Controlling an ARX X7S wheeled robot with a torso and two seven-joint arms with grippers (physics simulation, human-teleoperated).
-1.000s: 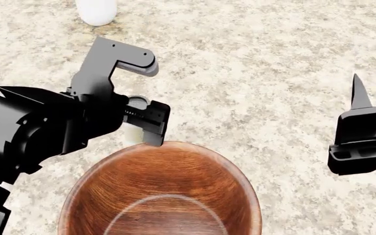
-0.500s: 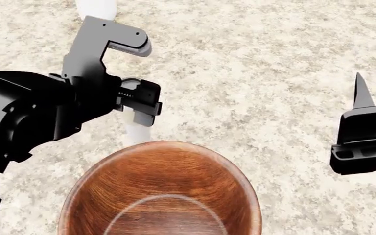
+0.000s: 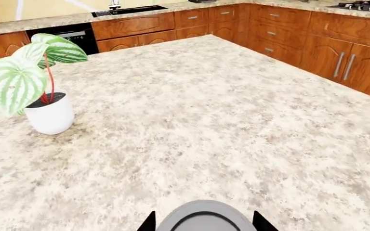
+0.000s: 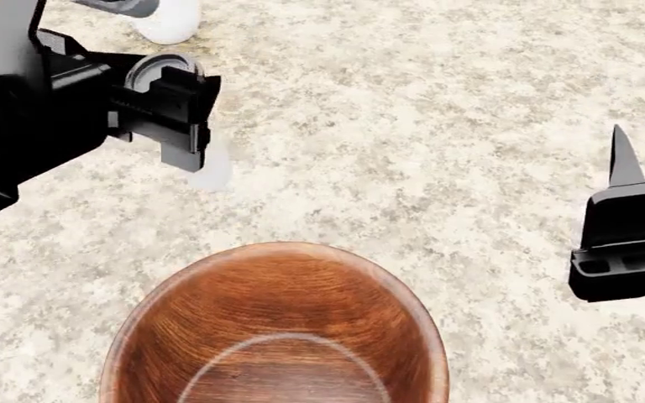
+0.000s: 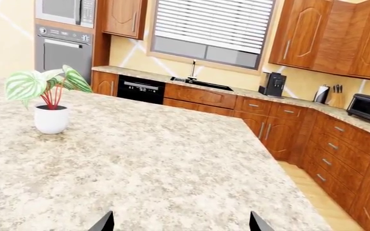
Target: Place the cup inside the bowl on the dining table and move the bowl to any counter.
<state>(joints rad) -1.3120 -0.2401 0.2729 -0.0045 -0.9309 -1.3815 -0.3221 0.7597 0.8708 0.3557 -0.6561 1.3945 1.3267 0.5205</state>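
**Cup Clamped in Left Gripper Above Table, Bowl Vacant**

In the head view, the black left gripper (image 4: 171,105) sat at 10 o'clock from the large reddish-brown wooden bowl (image 4: 278,327). Its jaws were pinched on the slim white-cream tumbler cup with a dark grey lid (image 4: 164,69); the cup body hung below the jaws, clear of the pale speckled stone dining table (image 4: 412,126). A white plant pot (image 4: 168,18) stood at 12 o'clock from the gripper. The bowl rested on the table at 6 o'clock, nothing inside. The black right gripper (image 4: 625,227) hovered at 3 o'clock, its jaws spread and holding nothing.
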